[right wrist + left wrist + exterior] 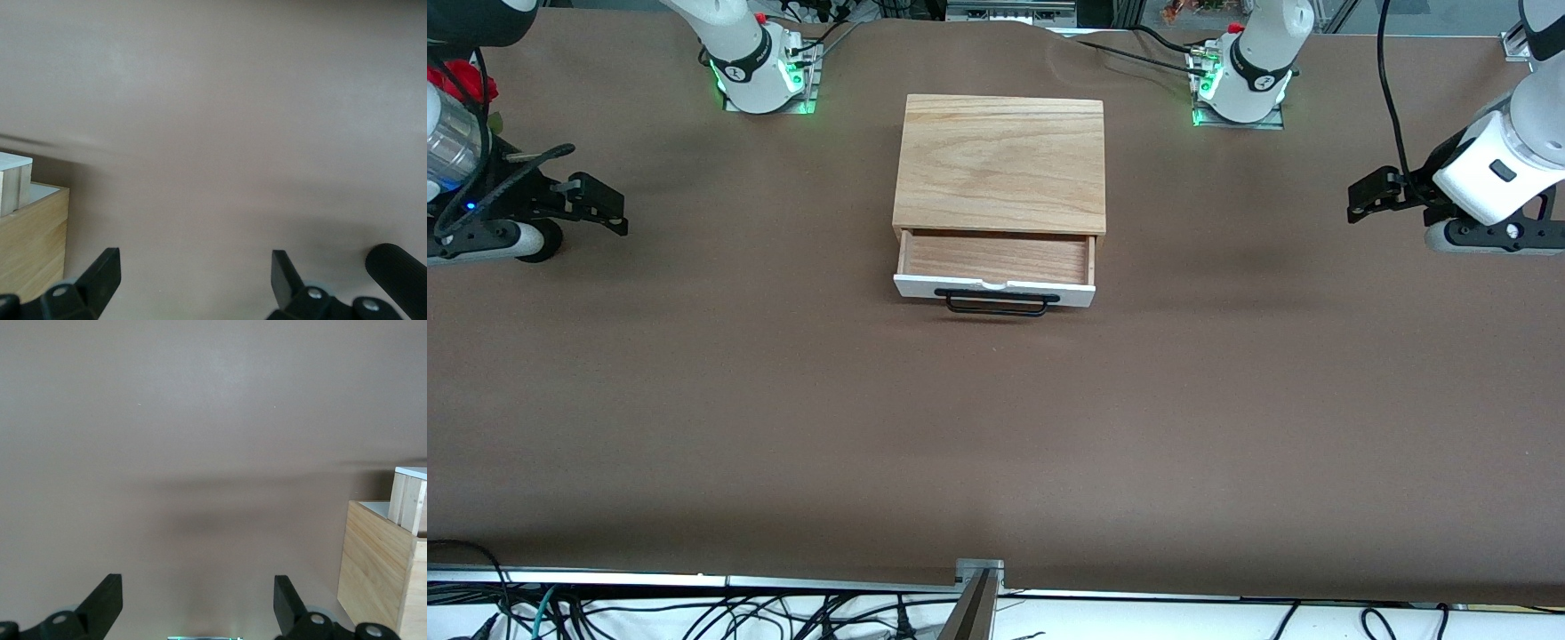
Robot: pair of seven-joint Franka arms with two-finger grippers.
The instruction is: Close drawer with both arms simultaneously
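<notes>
The light oak box [1000, 164] stands mid-table between the two arm bases. Its drawer [996, 258] is pulled out toward the front camera and shows its wooden inside, white front panel [996, 289] and black wire handle [996, 307]. My left gripper [1356, 203] is open and hovers high over the table at the left arm's end, well apart from the box. My right gripper [615, 212] is open and hovers at the right arm's end. The left wrist view shows open fingers [107, 597], the box [370, 580] and the drawer [408, 497]. The right wrist view shows the box [33, 247] and the drawer [15, 180].
Brown cloth [996, 427] covers the table. The green-lit arm bases [760, 84] [1240, 89] stand beside the box's back. Something red [463, 80] lies near the right arm. Cables [694, 613] run along the table's near edge.
</notes>
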